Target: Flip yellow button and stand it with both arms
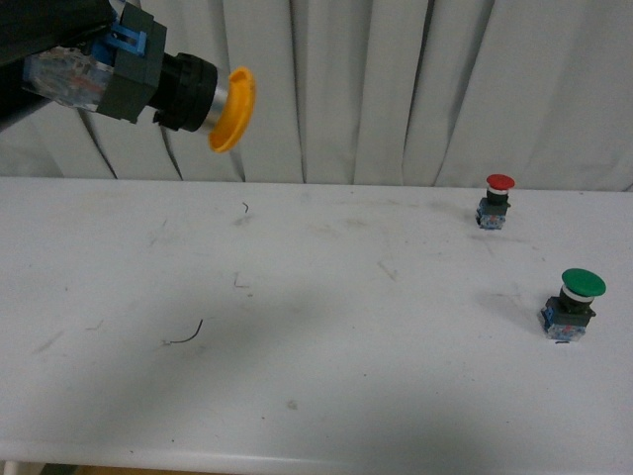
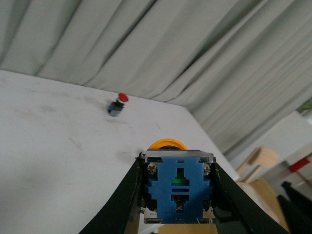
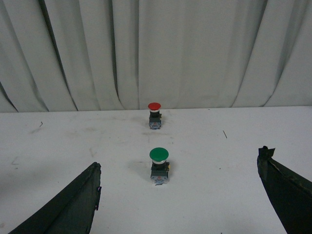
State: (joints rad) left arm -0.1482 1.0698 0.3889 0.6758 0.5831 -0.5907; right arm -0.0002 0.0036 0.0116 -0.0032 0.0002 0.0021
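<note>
The yellow button (image 1: 158, 84) is held high above the table at the front view's upper left, lying sideways with its yellow-orange cap (image 1: 233, 107) pointing right. My left gripper (image 2: 178, 187) is shut on its blue contact block (image 2: 178, 190); the black fingers (image 2: 122, 204) press both sides and the cap (image 2: 167, 144) peeks out beyond the block. In the front view only a dark part of that arm shows at the top-left corner. My right gripper (image 3: 178, 195) is open and empty, its fingers (image 3: 73, 204) spread wide well above the table; this arm is out of the front view.
A red-capped button (image 1: 497, 201) stands upright at the far right of the white table (image 1: 316, 396); it also shows in the left wrist view (image 2: 118, 103) and the right wrist view (image 3: 154, 115). A larger green-capped button (image 1: 574, 304) stands nearer, directly before the right gripper (image 3: 159, 165). Grey curtains hang behind.
</note>
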